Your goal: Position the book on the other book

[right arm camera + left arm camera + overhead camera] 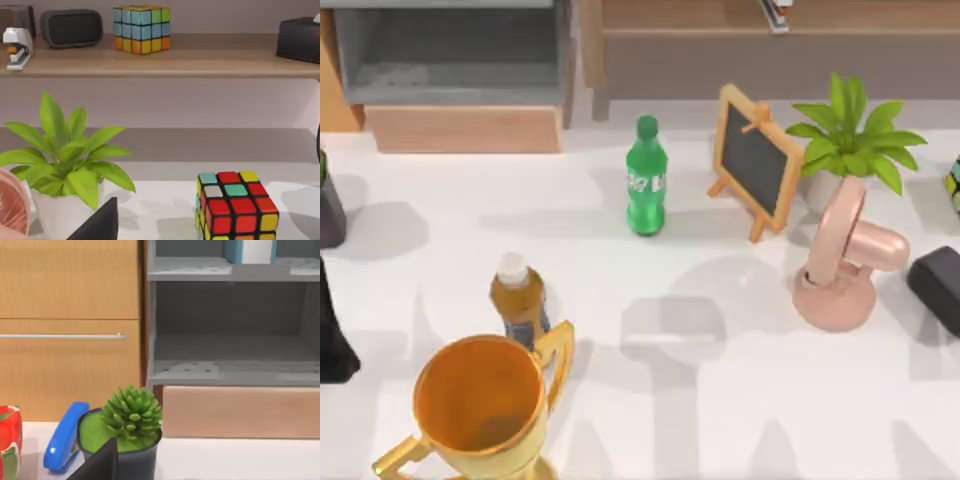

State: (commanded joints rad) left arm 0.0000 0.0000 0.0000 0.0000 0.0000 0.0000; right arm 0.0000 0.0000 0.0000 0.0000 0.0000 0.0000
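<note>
In the left wrist view, a teal and white book (pixel 249 251) stands upright on the upper grey shelf of the cabinet behind the table. The other book is out of view. My left gripper (pixel 332 335) is parked at the table's left edge as a dark shape, and its dark tip (pixel 100 462) points toward a succulent pot. My right gripper (pixel 935 285) is parked at the right edge, and its dark tip (pixel 97 222) faces a leafy plant. Neither holds anything that I can see.
On the white table stand a green bottle (pixel 645 178), a small chalkboard (pixel 755 160), a potted plant (pixel 850 140), a pink fan (pixel 845 260), a brown bottle (pixel 518 298) and a gold trophy (pixel 480 405). A succulent (pixel 127 420), blue stapler (pixel 65 435) and colour cube (pixel 235 207) sit near the edges.
</note>
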